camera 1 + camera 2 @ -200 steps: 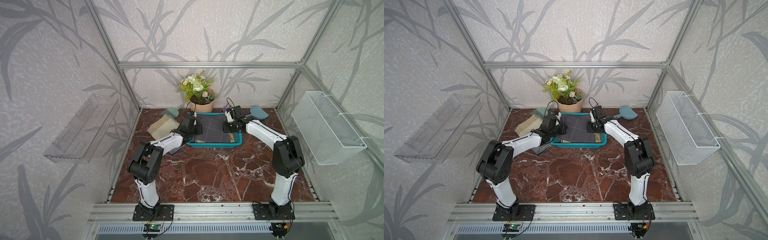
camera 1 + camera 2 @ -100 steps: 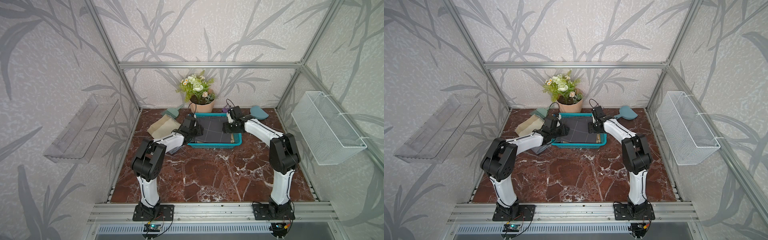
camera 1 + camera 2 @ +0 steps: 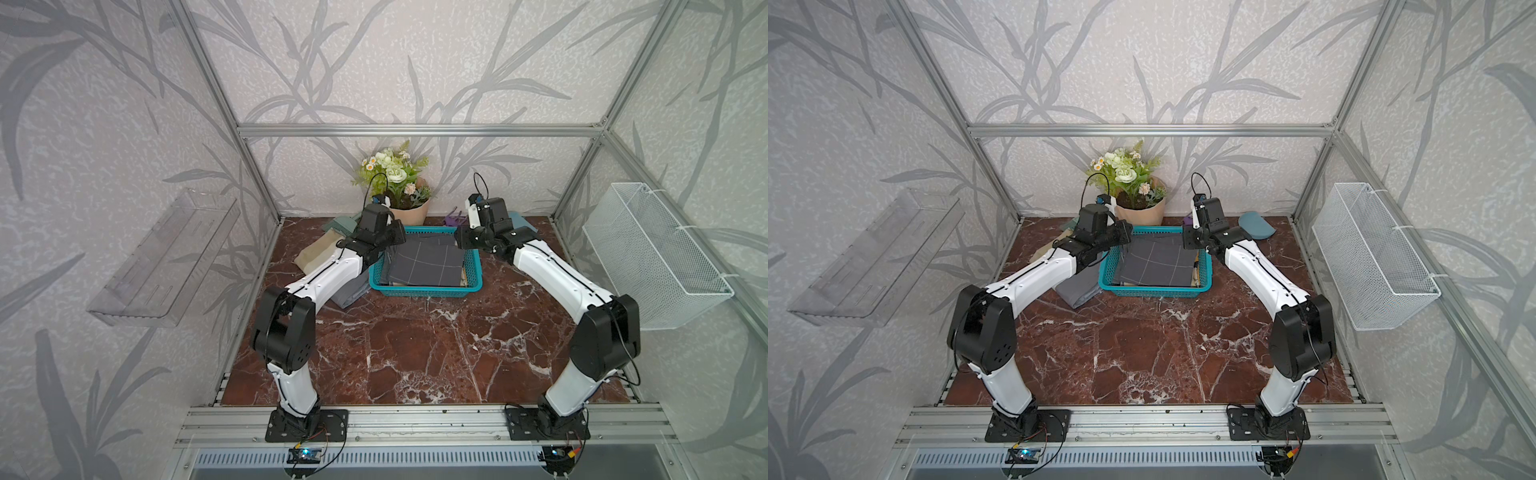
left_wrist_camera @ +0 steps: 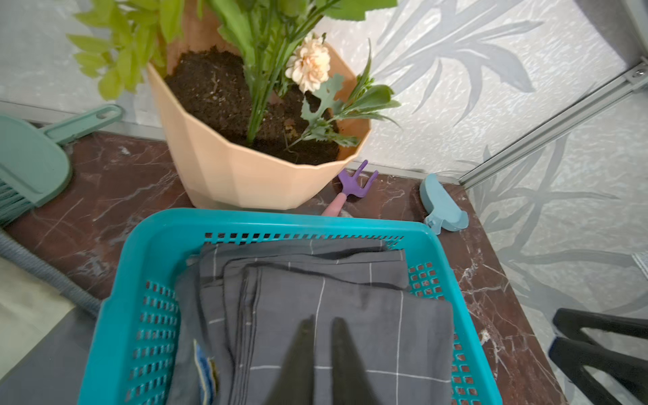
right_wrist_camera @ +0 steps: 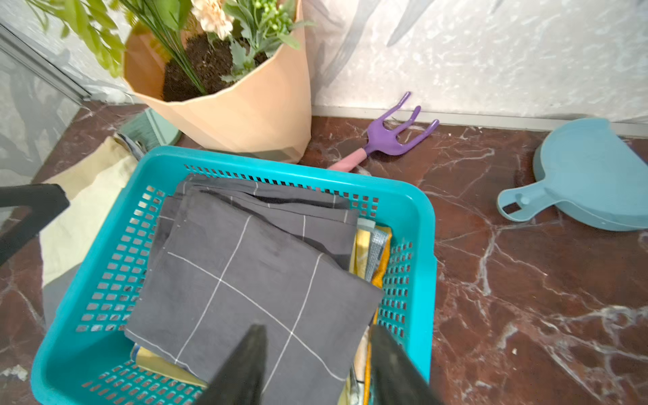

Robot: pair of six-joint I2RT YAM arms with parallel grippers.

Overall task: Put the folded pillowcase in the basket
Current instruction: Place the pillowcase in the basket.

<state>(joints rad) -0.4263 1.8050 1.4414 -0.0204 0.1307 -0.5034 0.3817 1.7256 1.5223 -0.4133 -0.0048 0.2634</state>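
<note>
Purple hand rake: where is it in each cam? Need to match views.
Top view: purple hand rake, small, between peach pot and right arm.
Top view: rake a sliver, same spot.
Left wrist: rake on marble between pot and blue dustpan.
Right wrist: same place, whole rake visible.
Shared landmark: the peach pot.

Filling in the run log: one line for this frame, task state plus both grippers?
pillowcase: folded, lying in basket | left gripper: shut, above pillowcase | right gripper: open, above pillowcase | held: nothing seen
</note>
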